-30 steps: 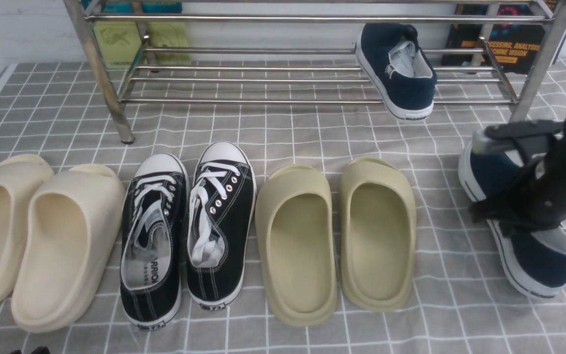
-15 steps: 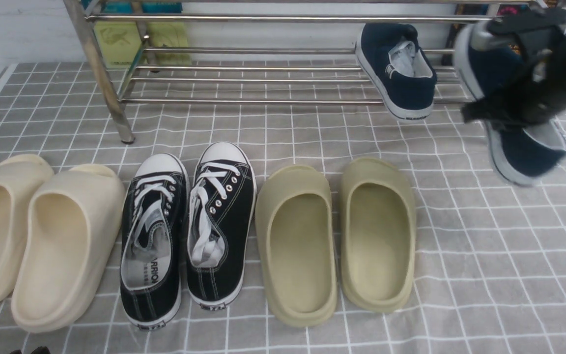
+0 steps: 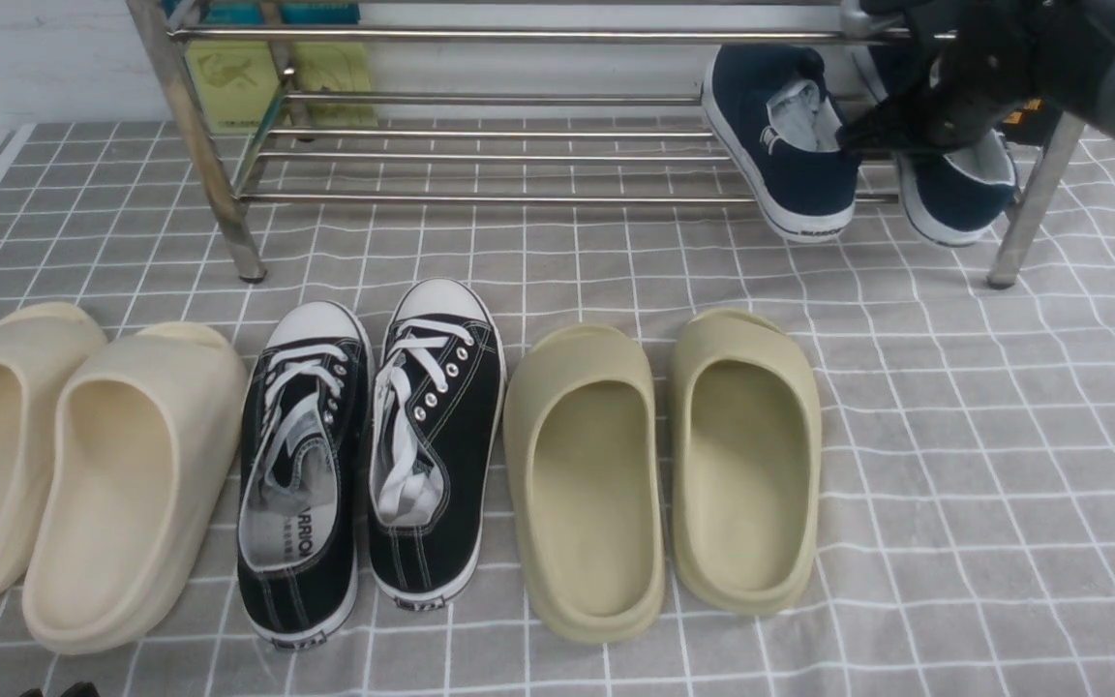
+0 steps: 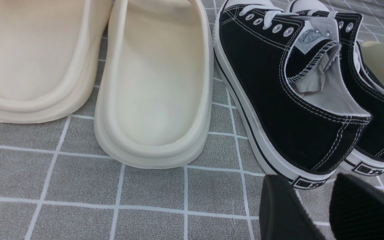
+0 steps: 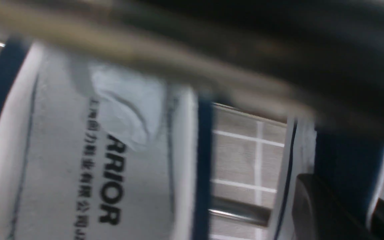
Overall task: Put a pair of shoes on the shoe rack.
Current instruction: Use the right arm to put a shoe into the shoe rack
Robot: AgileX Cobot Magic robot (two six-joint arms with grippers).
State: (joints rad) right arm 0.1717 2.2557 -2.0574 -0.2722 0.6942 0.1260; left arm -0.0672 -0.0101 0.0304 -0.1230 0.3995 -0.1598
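On the rack (image 3: 519,37), first shoe (image 3: 795,165) sat placed; right gripper (image 3: 891,126) clamped second shoe (image 3: 959,189) beside it, not yet released.

Rack (image 3: 519,198) right end: shoes (image 3: 799,179) side by side.

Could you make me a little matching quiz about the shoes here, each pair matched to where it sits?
Things:
1. cream slides
2. black lace-up sneakers
3. olive slides
4. navy slip-ons

Places:
A. middle of the row on the cloth
B. at the shoe rack's right end, one gripped by the right end effector
C. the row's end on the robot's left
D. the row's end on the robot's right

Pairs: 1-C, 2-A, 3-D, 4-B.
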